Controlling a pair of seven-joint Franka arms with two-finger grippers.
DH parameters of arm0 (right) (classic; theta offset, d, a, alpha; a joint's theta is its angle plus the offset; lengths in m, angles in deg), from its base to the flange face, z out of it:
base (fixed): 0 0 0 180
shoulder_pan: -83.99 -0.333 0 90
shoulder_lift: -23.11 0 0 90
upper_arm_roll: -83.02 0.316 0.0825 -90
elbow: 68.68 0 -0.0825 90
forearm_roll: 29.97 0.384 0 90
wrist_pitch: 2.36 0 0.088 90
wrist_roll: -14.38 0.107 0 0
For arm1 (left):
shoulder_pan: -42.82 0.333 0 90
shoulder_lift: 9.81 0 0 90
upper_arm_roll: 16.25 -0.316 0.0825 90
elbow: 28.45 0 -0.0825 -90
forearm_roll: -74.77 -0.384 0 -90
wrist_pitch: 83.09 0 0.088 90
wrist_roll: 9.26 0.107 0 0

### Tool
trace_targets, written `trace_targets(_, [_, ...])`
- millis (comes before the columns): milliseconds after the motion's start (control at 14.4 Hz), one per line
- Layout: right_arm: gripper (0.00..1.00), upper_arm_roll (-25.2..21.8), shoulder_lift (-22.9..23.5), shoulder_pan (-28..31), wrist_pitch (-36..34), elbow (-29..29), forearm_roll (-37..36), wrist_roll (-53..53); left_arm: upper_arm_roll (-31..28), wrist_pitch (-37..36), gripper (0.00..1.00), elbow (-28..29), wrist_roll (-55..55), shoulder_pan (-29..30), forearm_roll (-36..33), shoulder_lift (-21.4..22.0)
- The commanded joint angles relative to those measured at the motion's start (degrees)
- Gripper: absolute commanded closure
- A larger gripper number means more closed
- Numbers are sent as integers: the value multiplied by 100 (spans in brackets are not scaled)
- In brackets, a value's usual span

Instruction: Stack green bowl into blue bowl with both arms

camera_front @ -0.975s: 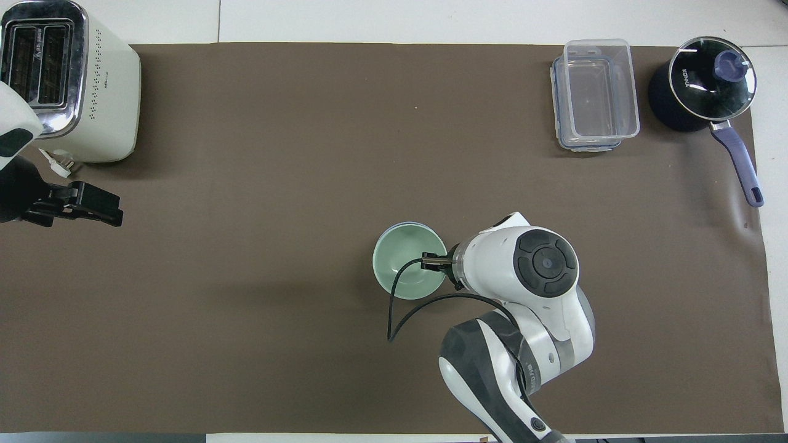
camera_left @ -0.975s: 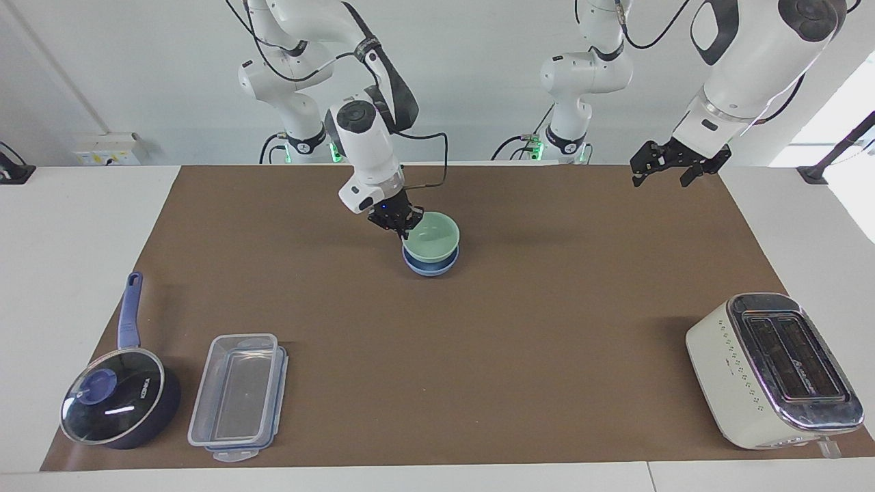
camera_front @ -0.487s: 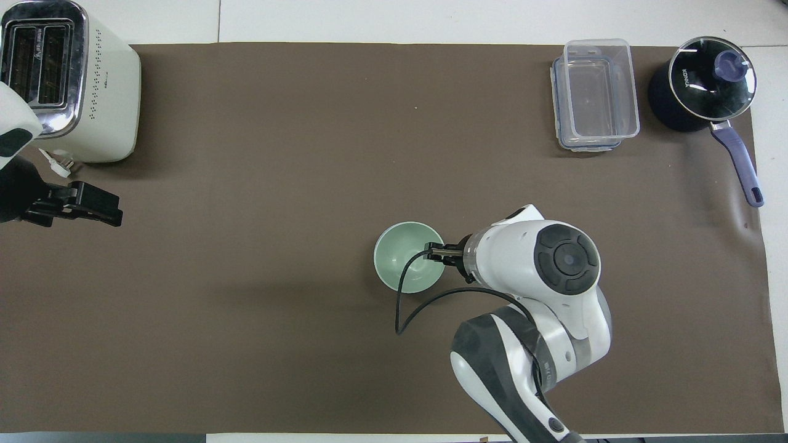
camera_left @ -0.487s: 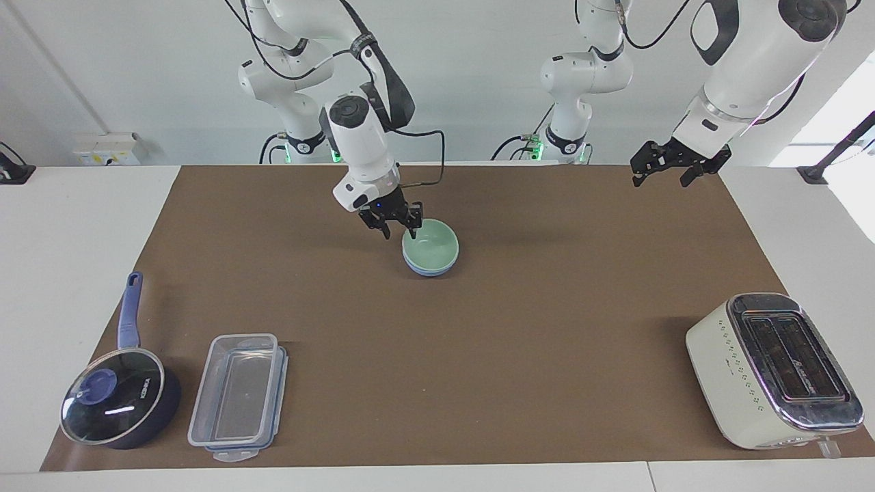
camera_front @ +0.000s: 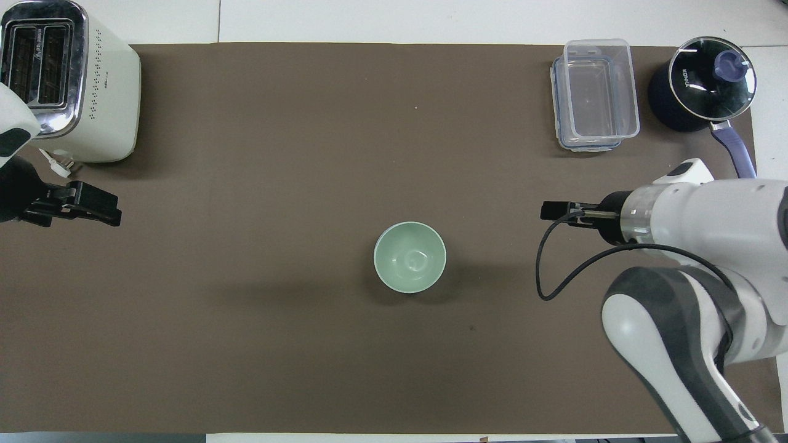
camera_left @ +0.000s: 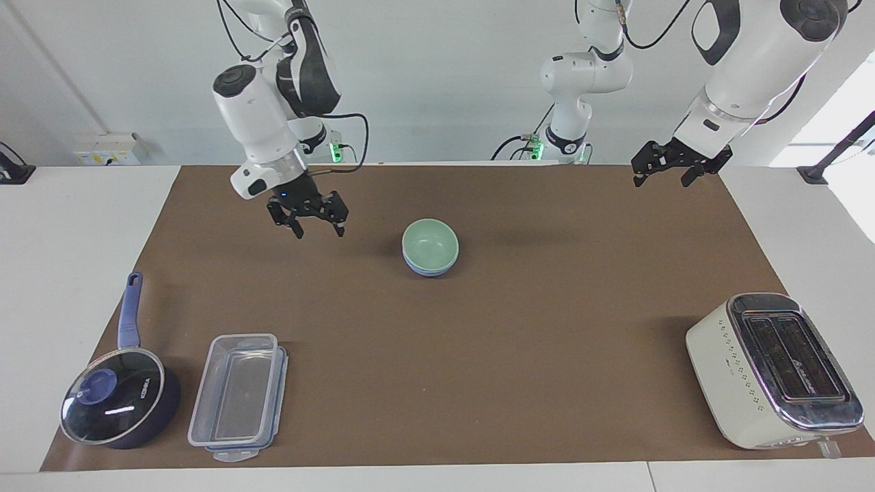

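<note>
Green bowl [camera_left: 430, 240] sits nested in blue bowl [camera_left: 431, 268], apparently clear of right tool [camera_left: 318, 231].

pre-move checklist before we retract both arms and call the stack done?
1. Green bowl nested in blue bowl: ok, only a blue edge shows under it.
2. Stack upright on the mat: ok.
3. Right gripper open, holding nothing, over bare mat beside the bowls: ok.
4. Left gripper open, holding nothing, waiting over the mat's edge at its own end: ok.
5. Toaster, plastic box, saucepan apart from both grippers: ok.
</note>
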Motion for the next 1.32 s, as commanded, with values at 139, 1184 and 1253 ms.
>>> trace_targets(139, [0,87,200,517,-509,-773,-917,-256,34,0,0,-17,-7,35,-124,13])
trace_targets(1184, [0,78,781,694,-3471,-3228,-1421,-274,26,0,0,-25,-7,35,-124,13])
trace_targets(1253, [0,78,746,685,-3647,-3219,-1421,-274,26,0,0,-26,-7,35,-124,13])
